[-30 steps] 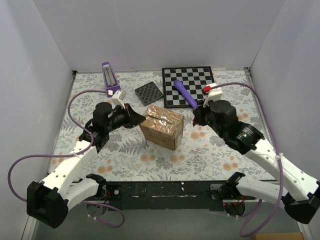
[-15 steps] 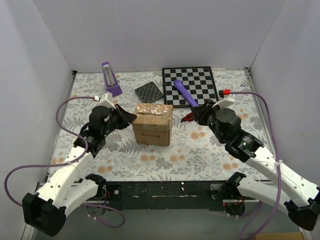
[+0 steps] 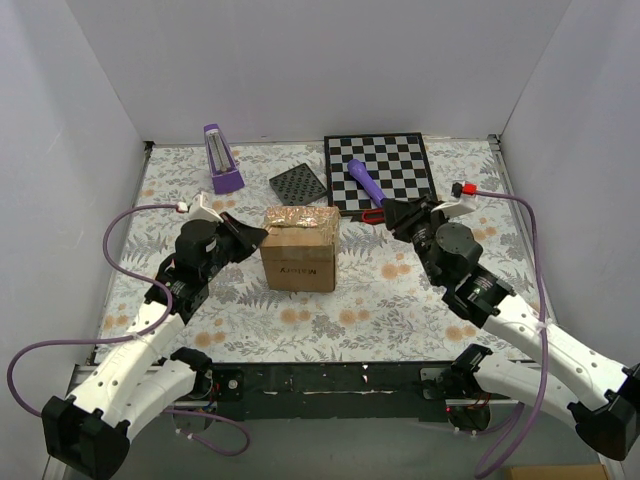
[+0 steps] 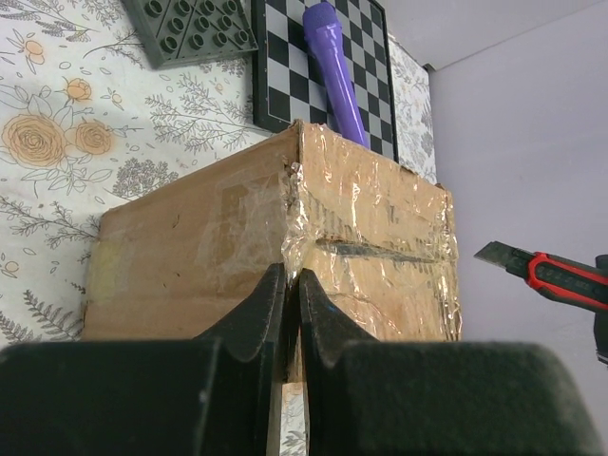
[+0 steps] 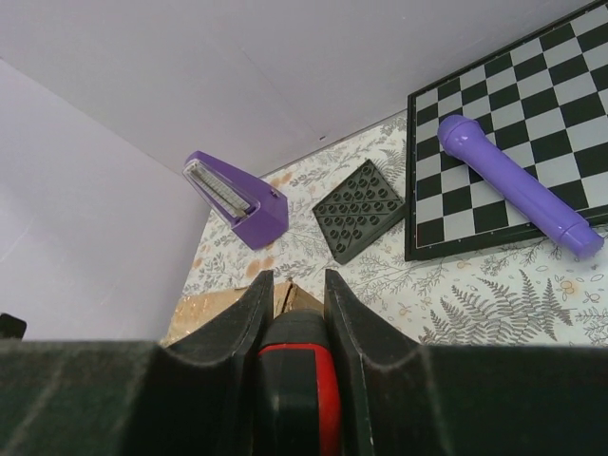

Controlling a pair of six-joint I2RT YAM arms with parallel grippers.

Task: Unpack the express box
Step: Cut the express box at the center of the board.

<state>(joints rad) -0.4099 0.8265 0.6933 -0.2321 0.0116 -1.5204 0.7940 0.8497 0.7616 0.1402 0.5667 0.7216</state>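
The express box (image 3: 298, 248) is a brown carton with glossy tape on top, standing mid-table with a printed label on its near side. My left gripper (image 3: 258, 237) is shut, its tips against the box's taped left corner edge (image 4: 292, 275). The box fills the left wrist view (image 4: 237, 237). My right gripper (image 3: 402, 215) is shut on a red-and-black utility knife (image 3: 376, 215), held right of the box with the blade pointing at it. The knife shows in the left wrist view (image 4: 541, 271) and between the right jaws (image 5: 299, 380). A box corner (image 5: 204, 313) peeks out beyond them.
A black-and-white chessboard (image 3: 390, 170) lies at the back with a purple cylinder (image 3: 368, 185) on it. A dark grey studded plate (image 3: 298, 186) and a purple metronome (image 3: 222, 158) lie behind the box. White walls close in on three sides.
The box has turned square to the table and shifted left with my left gripper. My right gripper has risen a little, and the knife now shows pointing at the box.
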